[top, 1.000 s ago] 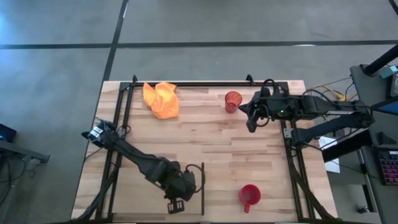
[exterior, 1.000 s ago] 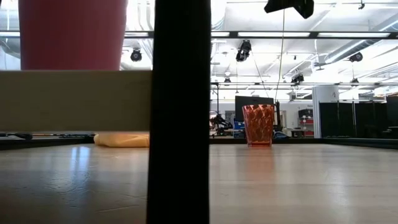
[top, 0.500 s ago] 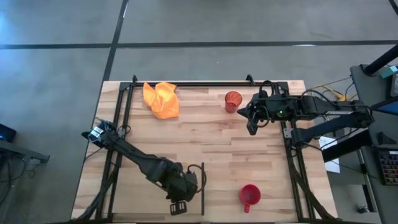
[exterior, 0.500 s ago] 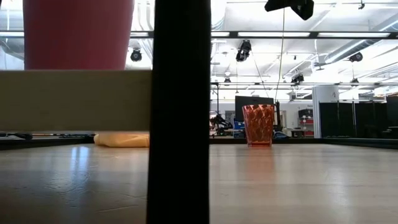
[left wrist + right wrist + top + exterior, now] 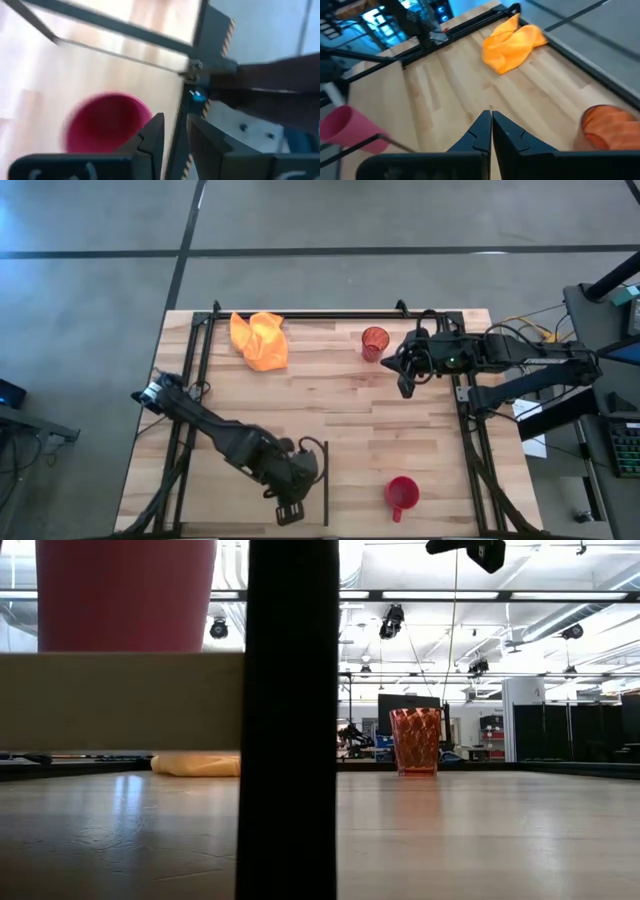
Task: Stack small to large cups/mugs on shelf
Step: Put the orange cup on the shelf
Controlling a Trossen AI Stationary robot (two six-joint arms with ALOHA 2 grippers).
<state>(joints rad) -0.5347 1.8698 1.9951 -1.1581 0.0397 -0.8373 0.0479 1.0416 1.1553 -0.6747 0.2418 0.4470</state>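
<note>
The small magenta cup (image 5: 125, 595) stands upright on the pale shelf board (image 5: 120, 700), beside the black post (image 5: 290, 720). In the left wrist view the magenta cup (image 5: 105, 125) lies just beside my left gripper (image 5: 175, 130), which is open with a narrow gap and has the cup outside its fingers. The orange patterned tumbler (image 5: 375, 341) stands upright at the far right. My right gripper (image 5: 403, 383) is shut and empty, raised just right of the tumbler. The red mug (image 5: 402, 495) stands near the front edge. The high view hides the magenta cup under my left arm. My left gripper has one finger (image 5: 152, 137) right beside the magenta cup's rim (image 5: 140, 107), with the cup on that finger's outer side. I cannot tell whether the finger touches it. The cup stands on the shelf on its own base.
A yellow-orange cloth (image 5: 260, 340) lies crumpled at the far left. A black metal frame (image 5: 300, 314) runs along the table's far edge and both sides. The thin shelf frame (image 5: 326, 480) stands near the front middle. Bare wood lies between the cloth, the tumbler and the mug.
The magenta cup has shifted a little toward the table's right on the shelf board and then stayed still. My left gripper has moved slightly the same way.
</note>
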